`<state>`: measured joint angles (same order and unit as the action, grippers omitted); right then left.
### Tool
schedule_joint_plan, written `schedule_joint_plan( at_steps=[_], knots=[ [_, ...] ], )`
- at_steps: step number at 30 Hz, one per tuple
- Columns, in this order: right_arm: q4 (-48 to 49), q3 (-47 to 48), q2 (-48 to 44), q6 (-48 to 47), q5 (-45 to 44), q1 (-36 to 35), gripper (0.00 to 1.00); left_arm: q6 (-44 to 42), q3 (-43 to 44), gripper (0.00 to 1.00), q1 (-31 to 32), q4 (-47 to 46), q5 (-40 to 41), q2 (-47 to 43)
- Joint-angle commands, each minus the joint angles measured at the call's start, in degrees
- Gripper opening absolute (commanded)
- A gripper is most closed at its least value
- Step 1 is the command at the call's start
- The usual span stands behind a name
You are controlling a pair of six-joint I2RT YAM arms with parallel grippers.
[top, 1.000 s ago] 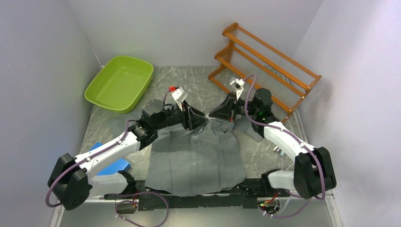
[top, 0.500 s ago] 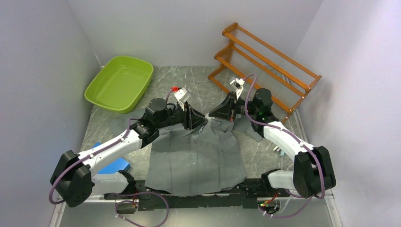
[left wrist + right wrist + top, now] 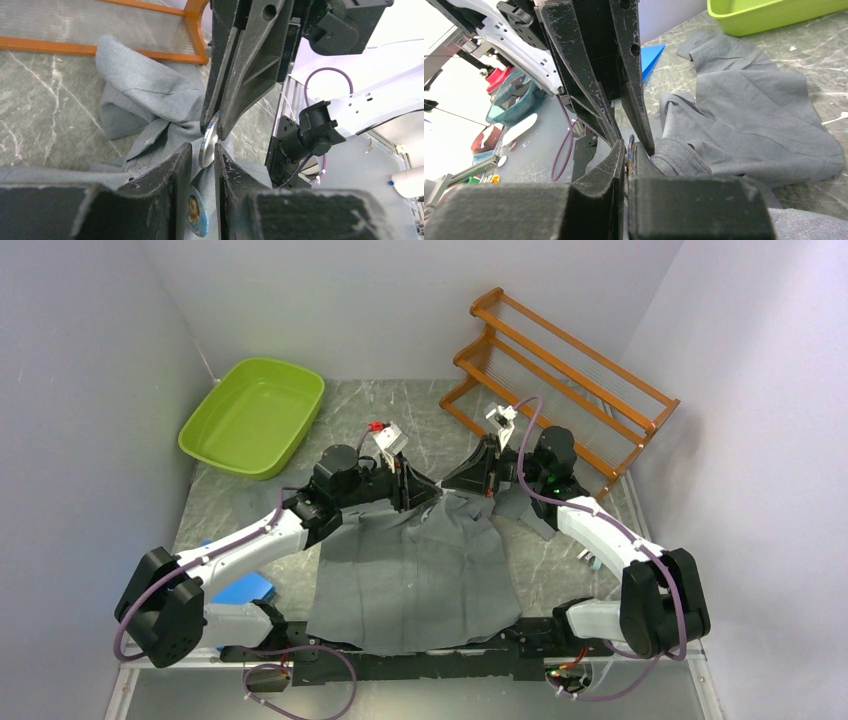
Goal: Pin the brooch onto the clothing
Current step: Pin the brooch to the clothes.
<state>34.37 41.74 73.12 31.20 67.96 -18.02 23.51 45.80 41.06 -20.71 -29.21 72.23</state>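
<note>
The dark-grey shirt (image 3: 410,570) lies spread on the table, collar end toward the back; it also shows in the left wrist view (image 3: 135,85) and the right wrist view (image 3: 749,100). My right gripper (image 3: 460,483) is shut on the brooch (image 3: 208,145), a round disc with a blue rim, seen edge-on between its own fingertips (image 3: 630,142) just above the collar. My left gripper (image 3: 428,490) meets it tip to tip. Its fingers (image 3: 177,170) stand a narrow gap apart around the brooch's lower edge. A second disc (image 3: 196,212) with a blue rim and a brown picture shows deeper in that gap against the cloth.
A green plastic tub (image 3: 255,415) sits at the back left. A wooden rack (image 3: 560,370) leans at the back right, close behind the right arm. A blue flat thing (image 3: 245,590) lies under the left arm at the front left. Grey walls close both sides.
My left arm has shifted only a little, keeping its fingertips at the right gripper's tips at the collar. The right arm and the shirt have hardly moved.
</note>
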Motion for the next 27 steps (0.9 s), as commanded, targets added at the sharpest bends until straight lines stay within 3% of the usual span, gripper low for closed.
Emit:
schedule_joint_plan(
  at_steps=[1, 5, 6, 7, 12, 14, 20, 24, 27],
  knots=[
    [3.16, 2.52, -0.26, -0.03, 1.68, 0.18, 0.0, 0.72, 1.92, 0.25, -0.12, -5.28, -3.15, -0.06],
    [2.52, 2.56, -0.43, -0.52, 1.27, 0.18, 0.0, 0.68, 1.52, 0.03, -0.1, -5.53, -3.14, -0.18],
    [1.9, 2.71, -0.62, -0.83, 0.82, 0.18, 0.01, 0.69, 1.57, 0.03, -0.1, -5.08, -2.98, -0.24],
    [1.01, 2.88, -0.88, -1.31, 0.42, 0.19, 0.12, 0.74, 1.38, 0.03, -0.1, -4.89, -2.88, -0.37],
    [-8.62, 4.74, -5.45, -7.35, -4.93, 0.26, 0.86, 0.84, -0.63, 0.03, -0.11, -4.96, -1.13, -2.37],
    [-10.37, 3.6, -8.55, -9.25, -9.05, 0.39, 0.99, 1.12, -1.61, 0.03, -0.1, -5.19, -0.33, -3.34],
    [-9.53, -0.92, -14.95, -10.0, -19.52, 0.68, 1.0, 1.86, -3.42, 0.03, -0.17, -5.89, 0.23, -5.1],
    [-11.1, -1.75, -14.76, -11.65, -13.34, 0.66, 1.0, 2.54, -3.71, 0.03, -0.23, -6.86, -1.23, -5.33],
    [-0.69, -7.81, -15.26, -6.65, -8.0, 1.2, 0.99, 3.41, -4.9, 0.03, -0.19, -10.37, -2.9, -5.23]
  ],
)
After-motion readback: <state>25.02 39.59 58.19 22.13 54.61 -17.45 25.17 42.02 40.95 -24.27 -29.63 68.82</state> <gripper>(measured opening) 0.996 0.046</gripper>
